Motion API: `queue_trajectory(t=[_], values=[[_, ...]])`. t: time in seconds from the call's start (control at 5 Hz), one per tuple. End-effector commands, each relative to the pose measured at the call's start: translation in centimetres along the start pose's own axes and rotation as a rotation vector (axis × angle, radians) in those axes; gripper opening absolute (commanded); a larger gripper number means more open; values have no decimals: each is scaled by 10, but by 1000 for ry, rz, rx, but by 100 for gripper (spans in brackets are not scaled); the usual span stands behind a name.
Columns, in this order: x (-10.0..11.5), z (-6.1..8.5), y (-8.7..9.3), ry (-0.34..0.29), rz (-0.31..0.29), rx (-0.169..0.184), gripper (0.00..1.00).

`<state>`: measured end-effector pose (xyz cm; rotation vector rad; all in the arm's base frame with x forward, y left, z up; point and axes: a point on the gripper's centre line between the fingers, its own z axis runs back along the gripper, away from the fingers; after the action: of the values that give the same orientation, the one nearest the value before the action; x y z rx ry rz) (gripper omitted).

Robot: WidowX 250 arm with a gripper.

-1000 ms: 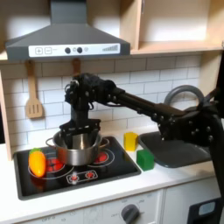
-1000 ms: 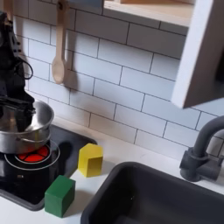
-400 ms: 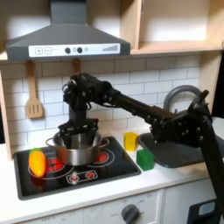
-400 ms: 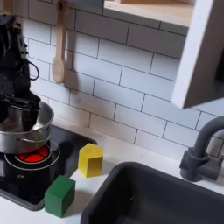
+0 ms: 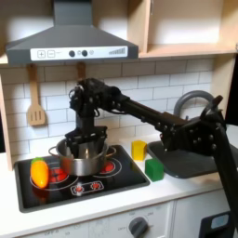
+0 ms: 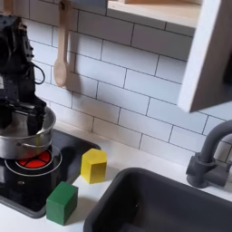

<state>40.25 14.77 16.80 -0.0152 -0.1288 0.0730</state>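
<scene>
Gripper (image 5: 85, 139) pointing straight down, fingers spread apart, nothing visibly between jaws; black arm stretched in from first exterior view's right, wrist bent down

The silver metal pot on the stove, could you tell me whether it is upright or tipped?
Upright: the silver metal pot sits level on the black stove.

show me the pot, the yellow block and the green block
pot (image 5: 82, 160), first exterior view, front wall
yellow block (image 6: 93, 166), second exterior view, front face
green block (image 6: 62, 203), second exterior view, front face
</scene>
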Motion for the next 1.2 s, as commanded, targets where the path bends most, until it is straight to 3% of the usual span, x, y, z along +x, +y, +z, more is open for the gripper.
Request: queue_trajectory(t=[0.0,1.0], values=[[-4,-6,-11,14,-9,-16,100],[-18,2,-34,1,-49,-30,100]])
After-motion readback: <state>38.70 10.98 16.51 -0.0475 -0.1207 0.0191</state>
